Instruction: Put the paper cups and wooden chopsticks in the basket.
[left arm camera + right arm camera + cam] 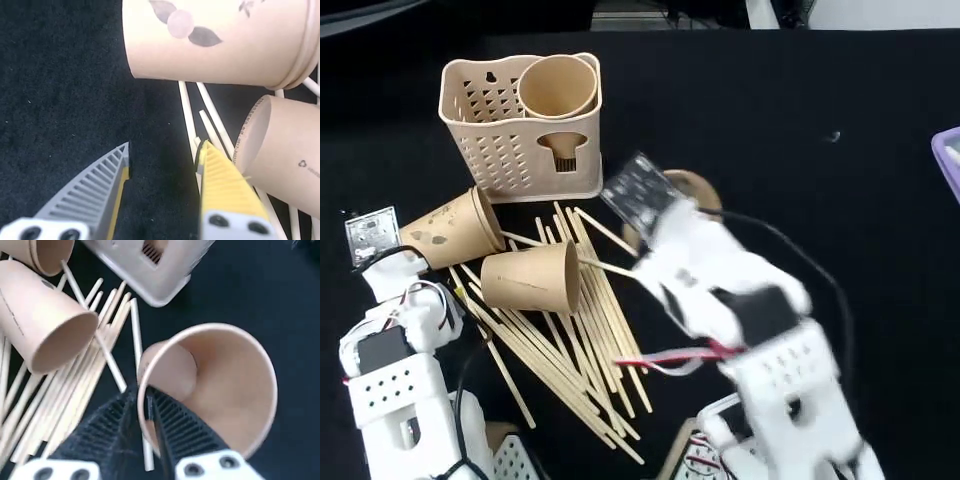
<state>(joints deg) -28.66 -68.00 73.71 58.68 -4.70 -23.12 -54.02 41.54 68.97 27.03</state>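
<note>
A beige slotted basket (500, 150) stands at the back left with one paper cup (558, 85) upright inside it. Three more paper cups lie on their sides in front of it: a leaf-printed one (450, 228) (215, 40) with another nested in it, and a plain one (530, 278) (285, 160). Wooden chopsticks (570, 340) (75, 390) are scattered under and around them. My left gripper (162, 155) is open over the black cloth, just short of the leaf-printed cup. My right gripper (147, 405) is shut on the rim of a fifth paper cup (220, 380) (698, 186), right of the basket.
Black cloth covers the table (820, 130), bare to the right. A purple object (948, 160) shows at the right edge. The arms' white bases (390, 400) stand along the front edge.
</note>
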